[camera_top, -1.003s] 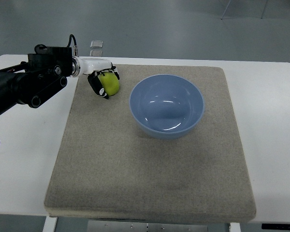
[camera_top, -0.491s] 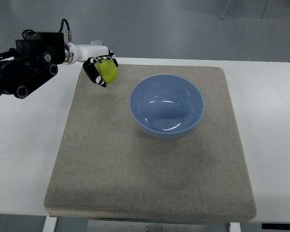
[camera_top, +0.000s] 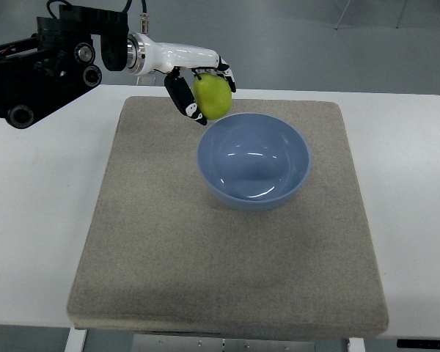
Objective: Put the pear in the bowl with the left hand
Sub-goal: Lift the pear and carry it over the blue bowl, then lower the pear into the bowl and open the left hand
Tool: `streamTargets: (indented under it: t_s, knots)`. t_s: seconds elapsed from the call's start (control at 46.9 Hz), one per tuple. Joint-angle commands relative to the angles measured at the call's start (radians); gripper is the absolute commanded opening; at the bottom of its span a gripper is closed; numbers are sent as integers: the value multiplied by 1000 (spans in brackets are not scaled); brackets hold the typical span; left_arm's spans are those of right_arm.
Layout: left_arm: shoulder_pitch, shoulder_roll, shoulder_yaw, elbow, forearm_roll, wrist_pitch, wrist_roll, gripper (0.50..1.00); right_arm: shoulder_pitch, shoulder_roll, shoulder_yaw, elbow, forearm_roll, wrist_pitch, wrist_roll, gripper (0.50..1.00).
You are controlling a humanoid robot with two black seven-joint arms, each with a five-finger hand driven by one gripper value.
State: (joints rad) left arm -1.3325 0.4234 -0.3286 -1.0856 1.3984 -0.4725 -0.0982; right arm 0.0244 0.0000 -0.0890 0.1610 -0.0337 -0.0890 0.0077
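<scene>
My left hand (camera_top: 202,89) comes in from the picture's upper left on a black arm and is shut on a yellow-green pear (camera_top: 212,97). It holds the pear in the air, just beyond the far left rim of the blue bowl (camera_top: 254,160). The bowl stands upright and empty on a grey-brown mat (camera_top: 227,249). The right arm does not show.
The mat lies on a white table (camera_top: 37,220) with bare white margins left and right. The black arm links (camera_top: 44,62) hang over the table's far left corner. Grey floor lies beyond the far edge.
The left hand has lifted the pear off the mat's far left corner and carried it up and to the right, close to the bowl's rim.
</scene>
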Motion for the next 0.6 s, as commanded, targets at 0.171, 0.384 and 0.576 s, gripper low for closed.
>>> streamTargets:
  t_s: [0.171,0.384,0.576]
  knots:
    - [3,-17,19,-134,22,-40,2,500,0,0,0,0,0,0,0,924]
    - [18,-34,53,-131,116,-38,3,500,0,0,0,0,0,0,0,924]
    - [44,-64,54,-122,143,-38,6,533,0,0,0,0,0,0,0,926]
